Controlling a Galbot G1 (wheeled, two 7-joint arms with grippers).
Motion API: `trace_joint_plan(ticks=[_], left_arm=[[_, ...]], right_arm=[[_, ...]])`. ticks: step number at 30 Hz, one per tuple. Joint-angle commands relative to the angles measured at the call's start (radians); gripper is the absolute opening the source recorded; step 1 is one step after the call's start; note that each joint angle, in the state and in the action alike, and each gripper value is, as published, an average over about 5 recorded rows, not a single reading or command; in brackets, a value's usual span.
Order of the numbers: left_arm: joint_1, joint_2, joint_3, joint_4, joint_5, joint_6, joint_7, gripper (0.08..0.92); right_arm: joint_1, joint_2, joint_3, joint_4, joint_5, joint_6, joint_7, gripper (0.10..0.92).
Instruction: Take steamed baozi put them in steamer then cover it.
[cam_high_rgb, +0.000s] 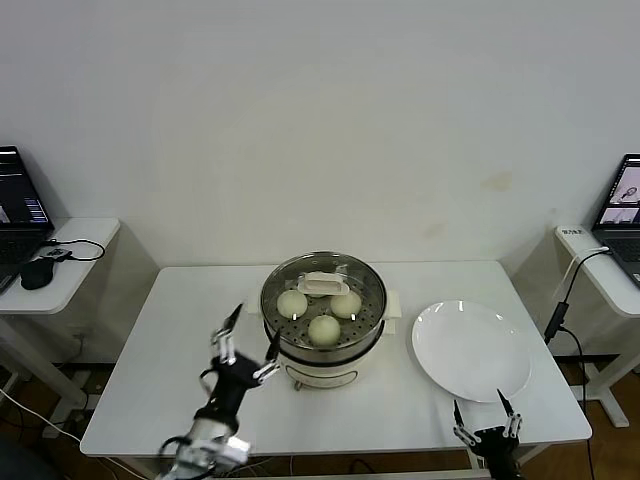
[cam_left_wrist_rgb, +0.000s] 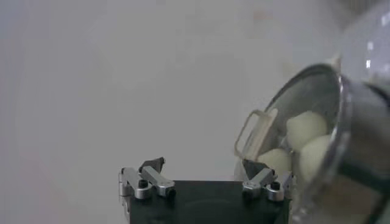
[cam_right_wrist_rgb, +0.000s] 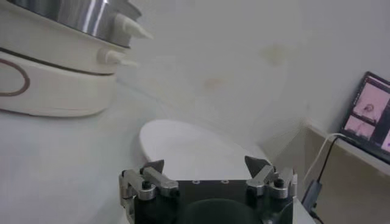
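White table (cam_high_rgb: 150, 380): baozi (cam_high_rgb: 323, 328) in lidded steamer (cam_high_rgb: 322, 352); L claw (cam_high_rgb: 245, 345) open beside it; R claw (cam_high_rgb: 485, 415) open nr plate (cam_high_rgb: 470, 350).

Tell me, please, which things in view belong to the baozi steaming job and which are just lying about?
Job things:
- steamer, covered by its glass lid
- steamed baozi inside; three show
- left gripper, open beside the steamer
- right gripper, open, at the table's near edge

Lying about:
- empty white plate
- laptops on both side desks
- mouse
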Motion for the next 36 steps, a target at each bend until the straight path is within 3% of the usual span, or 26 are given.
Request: trace_joint_plan(ticks=[1,8,13,36], left_arm=[[0.353,-0.092,-0.205,-0.032,-0.675,-0.306,-0.144,0.823],[0.351,-0.148,-0.213,0.089,-0.672,-0.377,-0.135,0.823],[0.346,-0.137,-0.254,0.156,-0.655,-0.414,-0.043,0.823],[0.312,-0.127,-0.298,0.176,-0.667,-0.387,-0.006,0.823]], right_arm=[[-0.068,-0.101,-0.042,0.091,0.218,-0.032,-0.068,0.823],[-0.097,-0.139,-0.065,0.136,0.289,-0.068,-0.106,0.823],[-0.098,-0.128,-0.072,0.140,0.247,-0.055,-0.106,0.823],[-0.102,-0.081,-0.124,0.182,0.275,-0.112,-0.103,0.823]])
